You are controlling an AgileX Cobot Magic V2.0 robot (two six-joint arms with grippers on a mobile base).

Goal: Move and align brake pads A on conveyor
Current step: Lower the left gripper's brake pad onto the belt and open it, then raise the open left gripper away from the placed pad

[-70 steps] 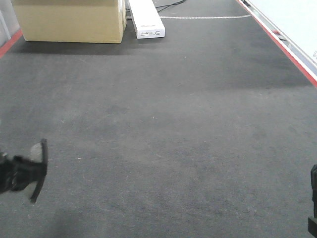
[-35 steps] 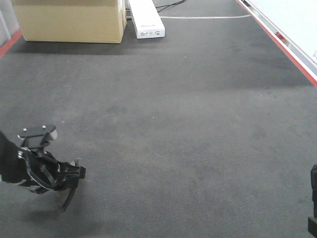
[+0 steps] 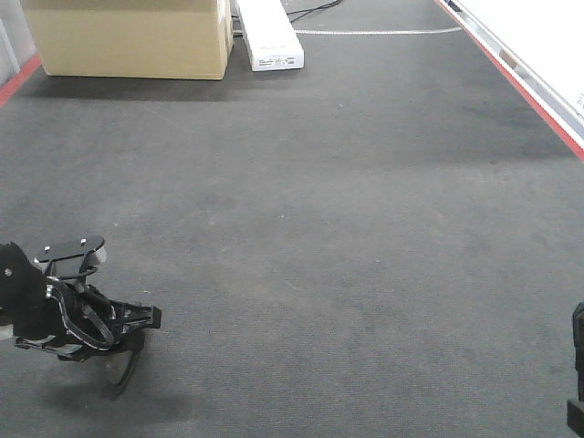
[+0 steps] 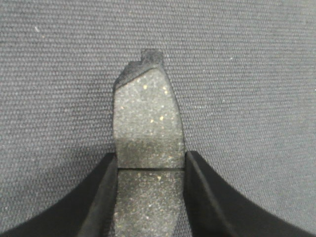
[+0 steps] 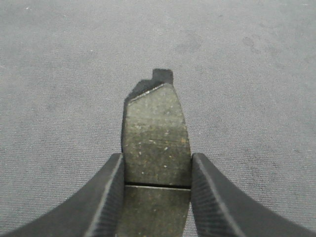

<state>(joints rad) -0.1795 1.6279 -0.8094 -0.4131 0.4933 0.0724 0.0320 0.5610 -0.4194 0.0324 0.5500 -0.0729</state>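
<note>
I have my left gripper (image 4: 150, 163) closed narrow on a brake pad (image 4: 148, 118), one finger on each long edge, gripped about at its cross groove (image 4: 148, 169). The pad's long axis runs straight out ahead of the gripper, with the notched end farthest from the fingers. In the front view this left gripper (image 3: 128, 339) hangs low over the conveyor (image 3: 347, 228), the pad pointing down and forward beneath it. I cannot tell whether the tip touches the belt yet.

My right gripper (image 5: 157, 160) is clamped the same way on a second brake pad (image 5: 155, 128), also with the long axis pointing dead ahead of the fingers and belt under it. From the front only a sliver of that arm shows, well apart to the right.

My judgement is that the left arm is nearer to setting down, so the pad's heading follows the wrist's.
</note>
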